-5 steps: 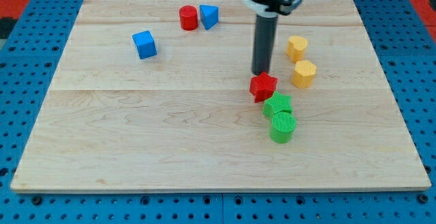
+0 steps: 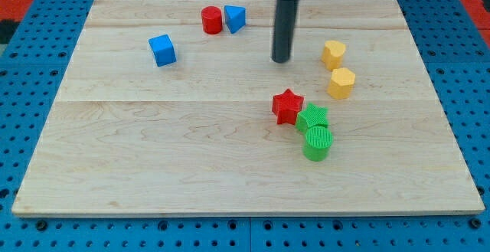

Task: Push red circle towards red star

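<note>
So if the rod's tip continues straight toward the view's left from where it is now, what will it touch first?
Probably the blue cube, which sits at roughly the same height in the view as my tip. The red circle lies nearer the view's top, so it looks off that line, though depth is uncertain.

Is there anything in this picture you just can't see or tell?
- The arm above the rod: cut off by the view's top; my tip shows.
- Blue block beside the red circle: shape clear, a triangle, fully in view.
- Green star: partly covered by the green cylinder.
</note>
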Available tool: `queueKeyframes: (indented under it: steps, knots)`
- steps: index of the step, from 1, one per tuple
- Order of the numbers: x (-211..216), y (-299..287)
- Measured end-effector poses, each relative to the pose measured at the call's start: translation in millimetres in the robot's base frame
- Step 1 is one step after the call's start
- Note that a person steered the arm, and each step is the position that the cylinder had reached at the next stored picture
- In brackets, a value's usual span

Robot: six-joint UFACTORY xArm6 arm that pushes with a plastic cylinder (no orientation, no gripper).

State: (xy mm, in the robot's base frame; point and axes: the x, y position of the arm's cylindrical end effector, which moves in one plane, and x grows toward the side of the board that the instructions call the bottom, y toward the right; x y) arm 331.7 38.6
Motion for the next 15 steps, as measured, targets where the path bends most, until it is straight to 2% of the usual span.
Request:
queueKeyframes:
  steps: [2,3,4,5,8,10,13,14,15]
  knots:
    - [-19,-138]
    - [-51,-168]
    - [-80,-150]
    - [-88,-138]
    - [-89,-102]
    - [-57,-101]
    - [-72,-39]
    - [-58,-25]
    - [-23,-28]
